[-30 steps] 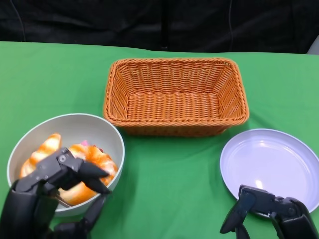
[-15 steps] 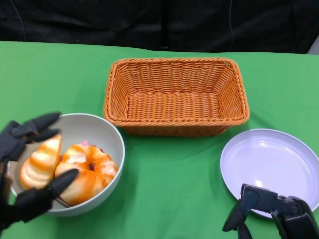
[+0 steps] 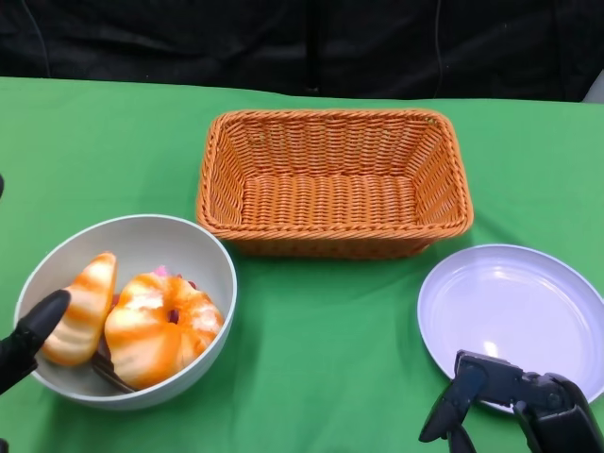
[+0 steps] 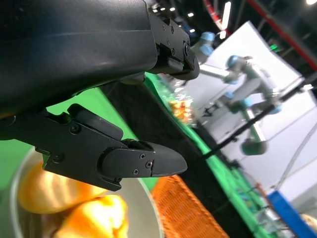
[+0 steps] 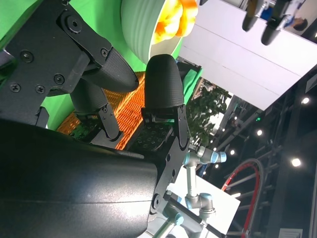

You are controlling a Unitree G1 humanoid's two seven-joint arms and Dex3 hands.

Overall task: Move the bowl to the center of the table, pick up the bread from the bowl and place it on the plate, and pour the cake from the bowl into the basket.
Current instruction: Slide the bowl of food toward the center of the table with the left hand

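I have the bowl (image 3: 127, 311) sitting near the front left corner of the table (image 3: 330, 321), not yet at the centre, with the wicker basket (image 3: 332, 182) toward the back edge and the plate (image 3: 514, 316) by the front right corner.

In the bowl the striped bread (image 3: 83, 307) leans on the left wall, touching the rounder orange cake (image 3: 162, 327).

My left hand (image 3: 28, 342) shows only at the picture's left edge, one fingertip just beside the bread; its fingers are spread and I see nothing in them. My right hand (image 3: 514, 406) hangs over the near rim of the plate, fingers closed, empty.

I judge the bowl stiff, smooth and light for its size, likely to slide on the cloth, so I would grip its rim on the left side, thumb inside, fingers outside. The bread looks soft and squashy: a gentle pinch across its middle should do, without crushing. The cake should tumble out readily when tipped.
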